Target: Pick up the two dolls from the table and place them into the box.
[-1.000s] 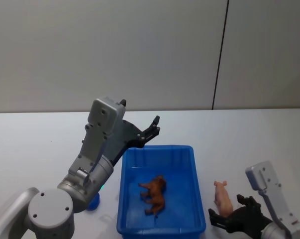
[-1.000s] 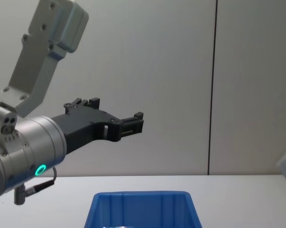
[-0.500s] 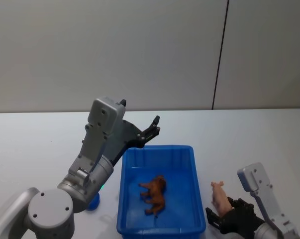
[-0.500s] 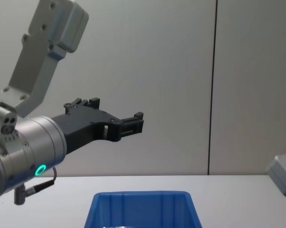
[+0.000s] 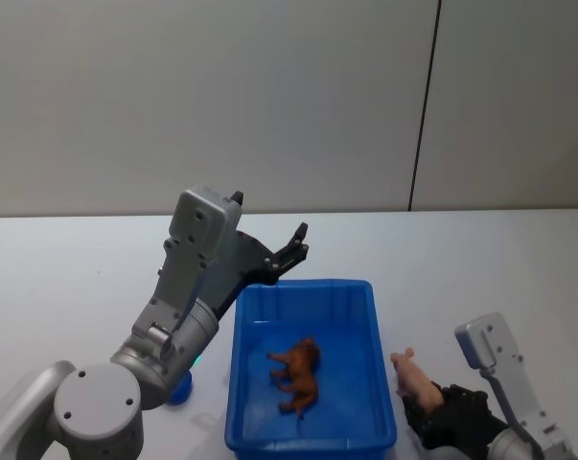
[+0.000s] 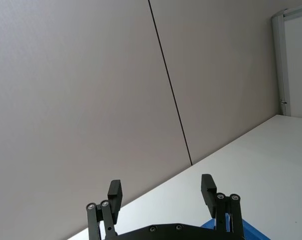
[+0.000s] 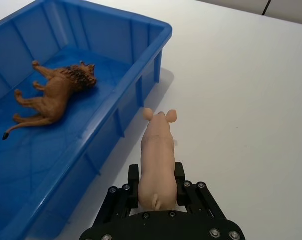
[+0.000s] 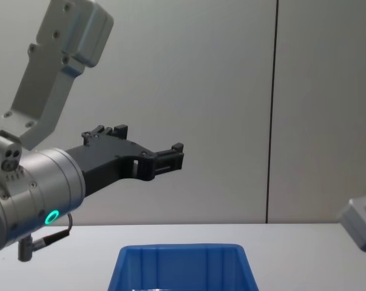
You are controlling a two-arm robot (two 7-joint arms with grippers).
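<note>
dolls: two in all, a brown lion (image 5: 301, 377) and a pink pig (image 7: 157, 160).
lion: lies on its side on the floor of the box (image 5: 308, 285), so one doll is already in; it has not moved in the last second.
pig: outside the box, just beside its right wall, toward the near edge of the worktop (image 5: 480, 268), with its snout pointing at the box wall.
right jaws: closed on the pig's flanks near its hind end, one finger on each side, with nothing else in them.
what has changed: a second ago the pig lay free on the worktop with the right jaws open behind it; since then they have slid forward around it and closed, and the pig has shifted a little toward the box.
what that means: the grasp on the second doll looks made. lifting it over the right rim and letting go are what remain. i cannot tell whether the pig is clear of the worktop yet.
left jaws: spread wide and empty, held high over the far left corner of the box, just as a second ago.
count: two dolls, one box; one doll in, one doll out.
</note>
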